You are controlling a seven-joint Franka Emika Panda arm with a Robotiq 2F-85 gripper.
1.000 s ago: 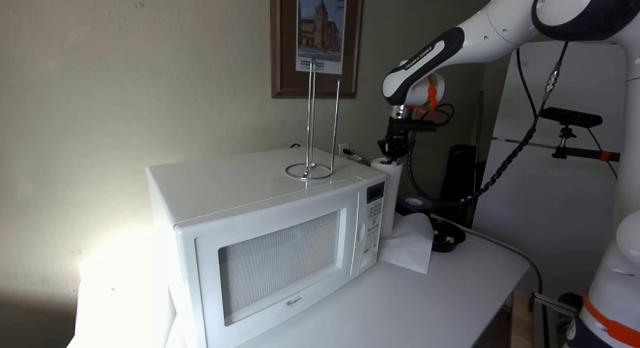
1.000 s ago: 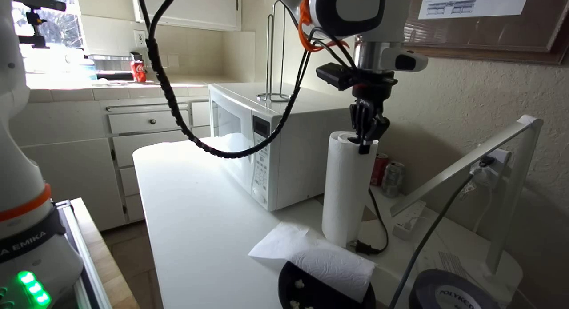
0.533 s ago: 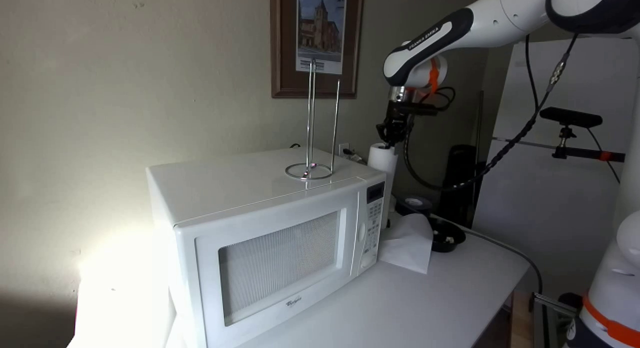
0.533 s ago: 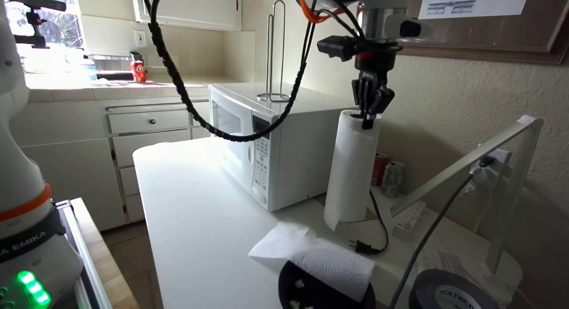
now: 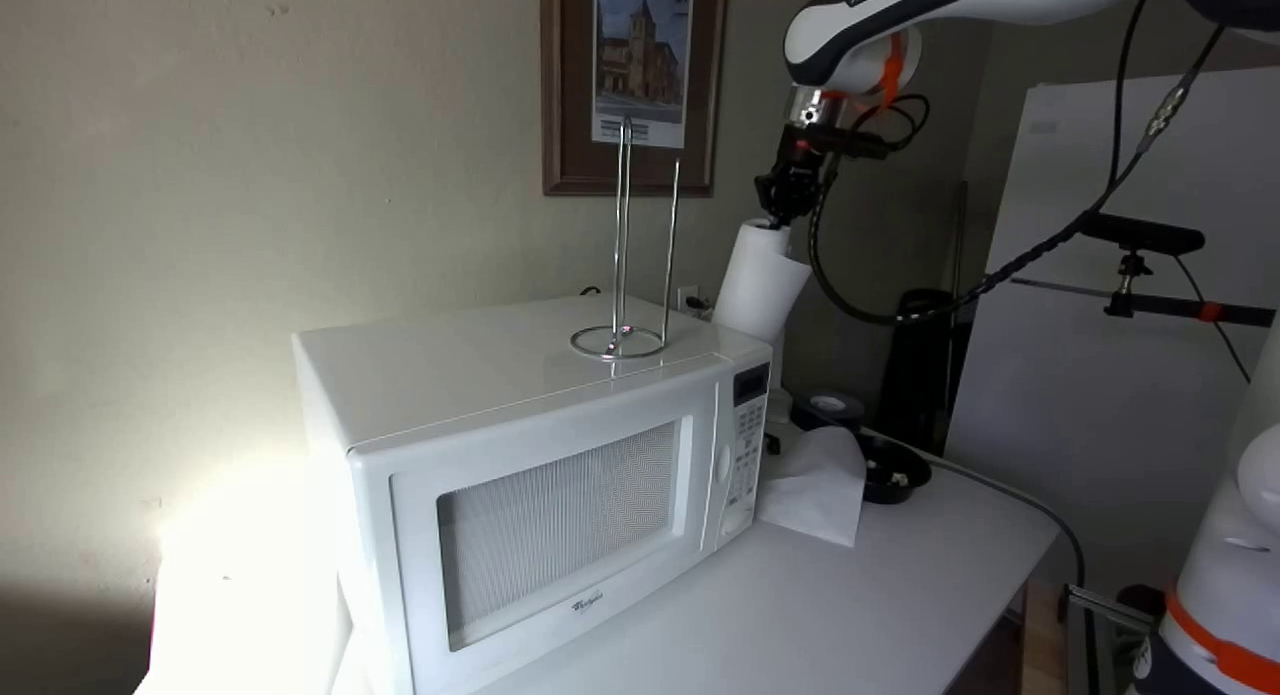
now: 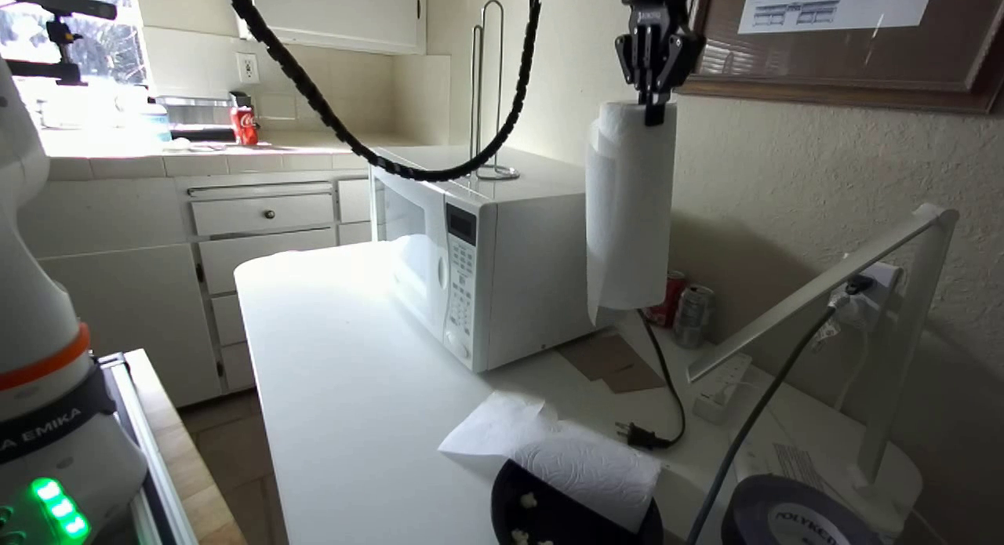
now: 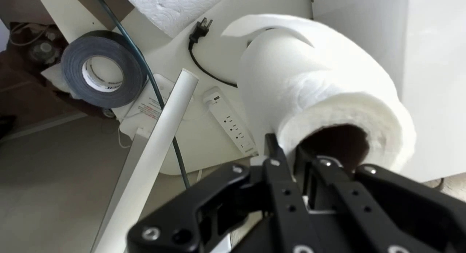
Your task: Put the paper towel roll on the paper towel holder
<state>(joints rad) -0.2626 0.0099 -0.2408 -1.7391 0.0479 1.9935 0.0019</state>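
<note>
Wrist view: the claw (image 7: 286, 145) clamps the wall of the paper towel roll (image 7: 316, 82), one finger in its core. It now hangs higher, off the bench (image 6: 345, 357) beside the microwave (image 5: 535, 495); clearing the paper towel holder (image 5: 619, 245) on top probably needs more lift.

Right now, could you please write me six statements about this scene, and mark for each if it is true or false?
1. The gripper holds the roll by its top rim. True.
2. The holder stands on the microwave. True.
3. The roll sits on the holder. False: it hangs from the gripper, apart from the holder.
4. The microwave is open. False: it is shut.
5. In an exterior view, the loose paper hides part of the bowl. True.
6. The bowl is empty. False: white pieces lie in it.
</note>
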